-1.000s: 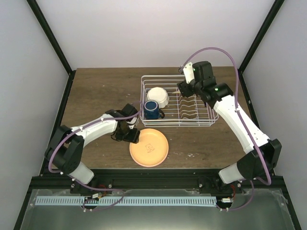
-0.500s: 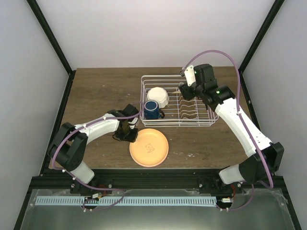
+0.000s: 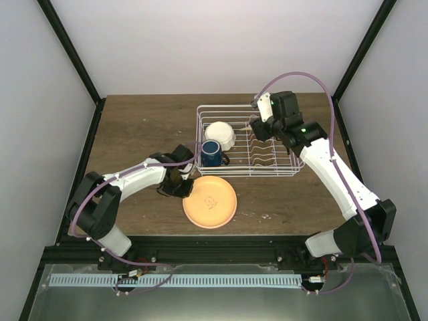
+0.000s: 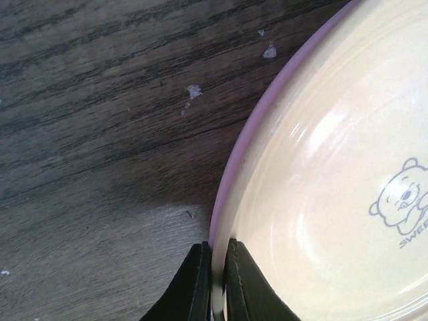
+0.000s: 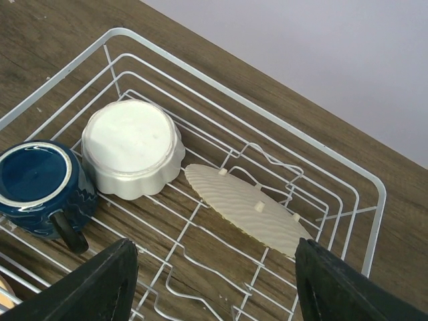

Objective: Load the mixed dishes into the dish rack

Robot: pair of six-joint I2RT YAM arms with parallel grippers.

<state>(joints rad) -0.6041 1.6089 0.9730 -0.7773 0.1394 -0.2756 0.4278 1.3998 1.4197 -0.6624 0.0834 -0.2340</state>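
Left fingers (image 4: 215,284) closed, pinching the rim of the orange plate (image 4: 321,187), one finger on each side of the edge. Bear print on the plate face. 1 orange plate (image 3: 210,202), on the counter (image 3: 134,127), just outside the dish rack (image 3: 249,142) on its near side, by the near-left corner; can't tell if it is flat or slightly lifted. Left gripper (image 3: 184,189) sits at the plate edge furthest from the rack's right end.

Right fingers (image 5: 215,267) apart, holding nothing, hovering over the rack's divider section, touching nothing.

Inside the rack (image 5: 287,134), 3 items:
- 1 white scalloped bowl (image 5: 132,147), upside down, left half of the rack.
- 1 dark blue mug (image 5: 37,180), upside down, handle toward the near side, touching the bowl, in the rack's near-left corner.
- 1 pale ribbed plate (image 5: 247,210), tilted, in the dividers at mid-rack, just beside the bowl.

Totals: 2 plates, 1 bowl, 1 mug, 1 rack.
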